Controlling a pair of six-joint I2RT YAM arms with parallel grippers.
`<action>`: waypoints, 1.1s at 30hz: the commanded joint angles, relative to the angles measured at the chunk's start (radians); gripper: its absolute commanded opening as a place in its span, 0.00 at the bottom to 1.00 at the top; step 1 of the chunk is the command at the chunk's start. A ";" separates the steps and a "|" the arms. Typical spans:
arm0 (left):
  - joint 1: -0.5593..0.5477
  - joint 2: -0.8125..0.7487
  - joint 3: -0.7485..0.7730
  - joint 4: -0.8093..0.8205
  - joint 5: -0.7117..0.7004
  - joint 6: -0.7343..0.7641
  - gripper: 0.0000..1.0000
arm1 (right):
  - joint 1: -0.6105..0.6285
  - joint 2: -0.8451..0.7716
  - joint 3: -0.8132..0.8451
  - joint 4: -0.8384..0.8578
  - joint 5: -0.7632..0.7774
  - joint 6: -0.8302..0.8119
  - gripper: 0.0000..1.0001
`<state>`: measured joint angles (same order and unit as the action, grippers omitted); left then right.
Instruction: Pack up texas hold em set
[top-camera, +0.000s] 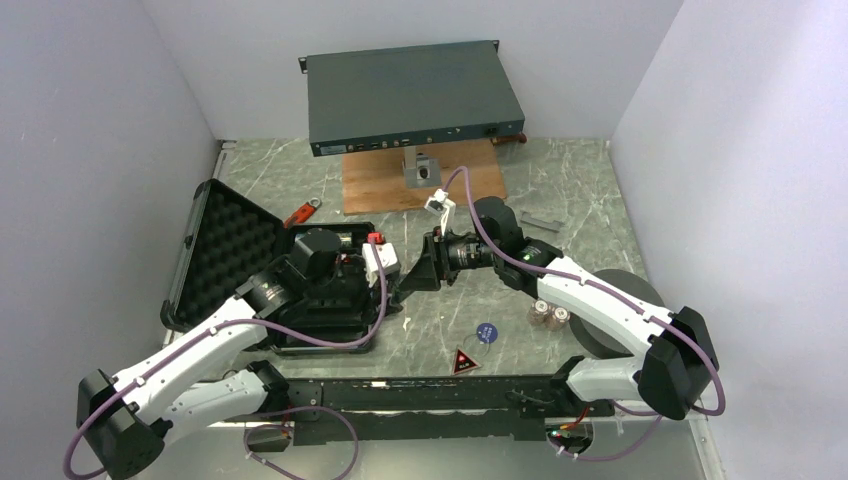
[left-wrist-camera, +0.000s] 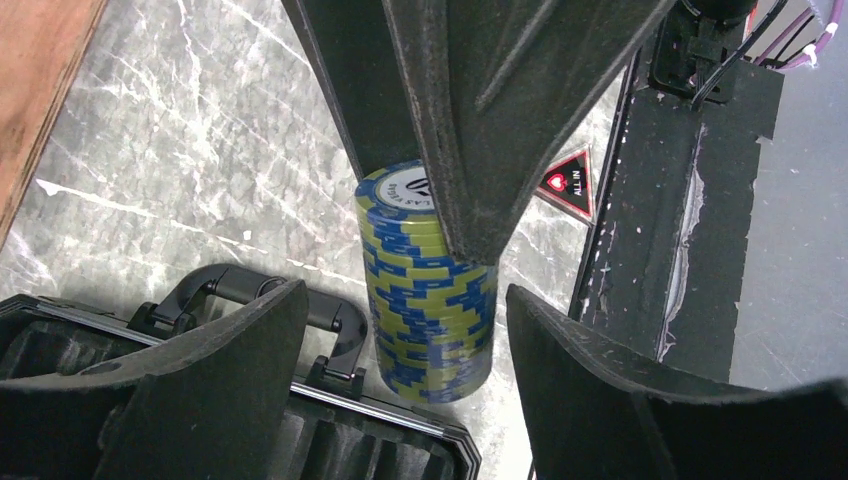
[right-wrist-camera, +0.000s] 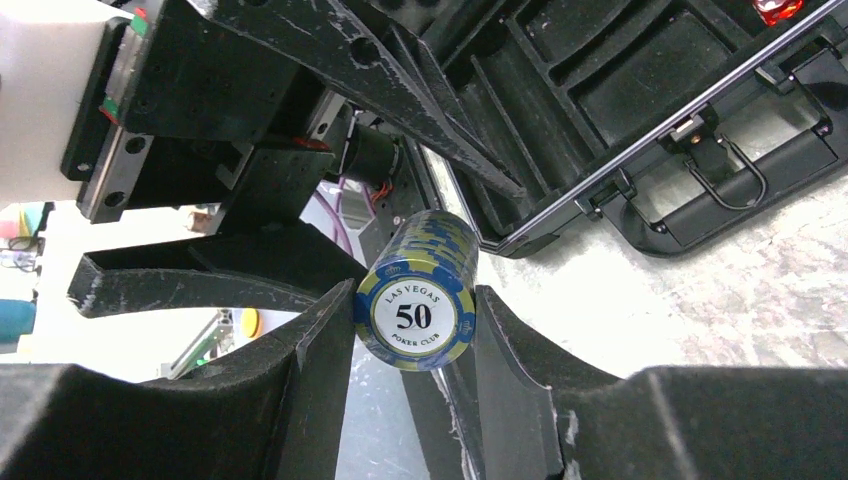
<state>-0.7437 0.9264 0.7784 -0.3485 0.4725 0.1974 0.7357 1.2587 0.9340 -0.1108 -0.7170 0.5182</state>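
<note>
Far left: small black plastic case (top-camera: 228, 240), laid open with the lid's egg-crate foam facing up and the moulded tray (right-wrist-camera: 640, 90) bared for filling from above.

Over that tray: left gripper (left-wrist-camera: 404, 295). Stands wide open, with hold of nothing. Straddles the blue-and-yellow stack of poker chips (left-wrist-camera: 432, 340) with 2 black fingers (left-wrist-camera: 210, 370), leaving a clear gap on 1 side and a very thin gap, or none, on the other. Seems posed to take the stack over, being the arm nearer the tray.

Centre: the stack, apparently lifted off the grey marbled table (top-camera: 560, 190), just beside the case's handle (left-wrist-camera: 240, 285), with a 50 on its end chip.

Right gripper (right-wrist-camera: 414, 300): pinches the stack across its rim near that end chip, closed only to the chips' width. Leaves most of the length free, presumably as room for the other fingers. Reads as a hand-over not yet made.

Further right, flat on the table: blue round disc (top-camera: 486, 331), red triangle marker (top-camera: 465, 361) lettered ALL IN, then 2 short chip stacks (top-camera: 548, 315) by the right forearm. Sit well apart from the case, not yet packed. Calls next for a firm squeeze from the left before any release by the right; with nothing binding the chips, risks a spill.
</note>
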 joint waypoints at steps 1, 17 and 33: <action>-0.003 0.022 0.050 0.003 -0.010 0.006 0.78 | 0.015 -0.032 0.047 0.120 -0.047 0.036 0.00; -0.005 0.096 0.131 -0.056 -0.144 -0.064 0.00 | 0.050 -0.043 0.014 0.116 0.026 0.008 0.07; -0.003 0.175 0.145 -0.094 -0.379 0.040 0.00 | 0.050 -0.104 0.035 -0.057 0.268 -0.088 0.70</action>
<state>-0.7586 1.1179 0.8906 -0.4683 0.2703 0.1787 0.7681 1.2388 0.9390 -0.1738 -0.5163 0.4503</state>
